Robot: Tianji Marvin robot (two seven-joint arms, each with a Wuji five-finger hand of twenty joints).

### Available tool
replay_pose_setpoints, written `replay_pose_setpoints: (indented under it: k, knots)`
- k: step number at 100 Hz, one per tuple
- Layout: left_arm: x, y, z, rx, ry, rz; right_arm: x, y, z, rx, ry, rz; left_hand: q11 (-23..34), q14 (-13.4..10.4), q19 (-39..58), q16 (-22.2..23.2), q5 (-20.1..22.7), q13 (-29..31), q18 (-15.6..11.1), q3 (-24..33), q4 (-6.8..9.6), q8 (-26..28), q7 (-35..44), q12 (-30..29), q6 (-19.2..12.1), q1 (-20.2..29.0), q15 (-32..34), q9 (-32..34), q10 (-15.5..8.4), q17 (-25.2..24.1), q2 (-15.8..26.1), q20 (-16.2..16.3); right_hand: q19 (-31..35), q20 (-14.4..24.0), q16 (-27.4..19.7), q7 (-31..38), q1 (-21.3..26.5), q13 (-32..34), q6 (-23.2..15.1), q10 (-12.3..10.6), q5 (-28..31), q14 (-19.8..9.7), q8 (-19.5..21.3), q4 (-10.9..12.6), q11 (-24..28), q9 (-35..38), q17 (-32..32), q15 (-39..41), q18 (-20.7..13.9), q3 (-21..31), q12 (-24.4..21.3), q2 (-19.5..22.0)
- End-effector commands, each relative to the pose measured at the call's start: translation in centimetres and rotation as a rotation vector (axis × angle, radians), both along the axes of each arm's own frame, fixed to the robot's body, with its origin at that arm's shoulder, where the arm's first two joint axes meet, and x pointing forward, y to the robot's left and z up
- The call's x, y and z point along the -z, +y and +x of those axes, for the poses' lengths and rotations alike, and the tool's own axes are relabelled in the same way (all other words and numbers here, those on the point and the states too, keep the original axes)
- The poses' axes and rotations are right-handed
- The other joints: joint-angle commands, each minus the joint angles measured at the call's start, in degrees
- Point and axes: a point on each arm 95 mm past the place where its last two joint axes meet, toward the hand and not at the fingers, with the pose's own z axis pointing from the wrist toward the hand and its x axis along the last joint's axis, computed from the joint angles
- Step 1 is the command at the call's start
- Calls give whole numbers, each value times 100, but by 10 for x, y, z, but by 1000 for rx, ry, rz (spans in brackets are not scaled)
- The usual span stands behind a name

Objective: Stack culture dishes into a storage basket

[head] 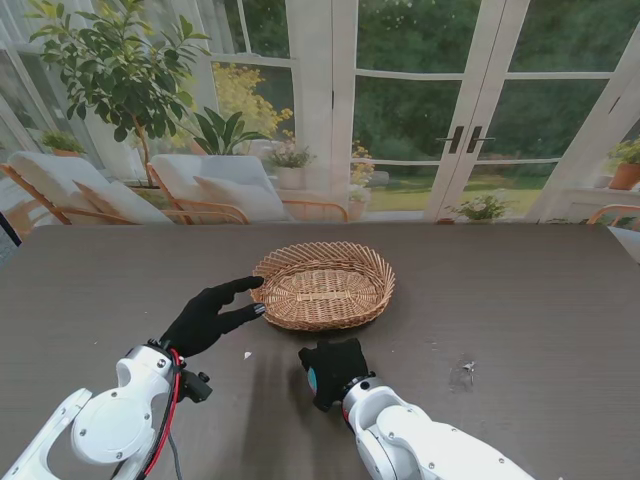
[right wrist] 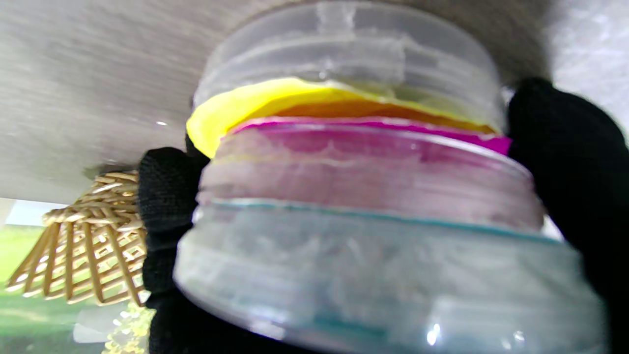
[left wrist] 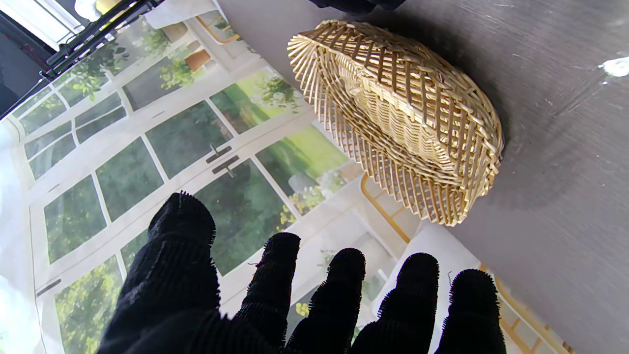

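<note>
right hand: nearest me, fingers wrapped around a stack of culture dishes, yellow, magenta and teal layers | left hand: fingers spread wide, holding nothing, tips just beside basket rim | wicker basket: farther, mid-tabletop, no dishes inside

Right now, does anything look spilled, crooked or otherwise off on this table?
Mostly tidy. The oval woven wicker basket sits level with nothing in it, and the right hand holds the stack of clear culture dishes squarely. Only oddities: a shiny smear and a small pale crumb on the dark tabletop.
</note>
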Motion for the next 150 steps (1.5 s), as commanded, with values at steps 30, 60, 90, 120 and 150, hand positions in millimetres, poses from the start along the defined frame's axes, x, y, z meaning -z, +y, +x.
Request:
replay_pose_setpoints:
  k: [30,60,90,120,150]
  knots:
    - [-1,-2,-3,9,6,-4,19,-5,-22,-11,81,-19,-70,66,-147,61,-2,-147,101,-126,14,-3,2,-33,-70,169,-57,-15,4,11,251,19,221,-109,154,993,1716,1254,14,-528,546,-1784,18,123,732,737,2030,651,-595,1309,435,285]
    - [-1,-1,-4,3,4,-6,10,-2,-24,-35,76,-13,-69,66,-147,62,6,-142,97,-127,14,-2,6,-34,-57,170,-56,-13,15,10,248,20,221,-98,162,962,1680,1230,44,-498,508,-1762,29,158,706,667,2039,627,-623,1276,418,314]
    - [-2,1,-7,-7,-3,-8,4,-1,-23,-52,58,-10,-70,69,-146,61,16,-145,102,-127,14,-2,8,-35,-57,170,-58,-11,25,15,245,20,291,-49,191,988,1745,1290,-63,-524,703,-1765,-31,41,685,824,2073,664,-667,1249,405,152]
    - [-2,2,-8,-13,-3,-9,-1,-1,-24,-54,48,3,-69,72,-149,61,0,-148,107,-127,14,-4,2,-35,-62,170,-59,-9,25,9,243,18,279,-37,191,969,1732,1270,-71,-508,679,-1757,-53,48,667,778,2070,641,-675,1265,428,186]
    - [-2,3,-10,-21,-7,-9,-31,2,-23,-79,20,28,-70,65,-147,60,7,-149,101,-127,14,-4,4,-35,-61,166,-59,-12,21,14,248,18,289,-13,188,951,1743,1222,-48,-477,653,-1719,-55,72,654,711,2075,608,-704,1243,444,240]
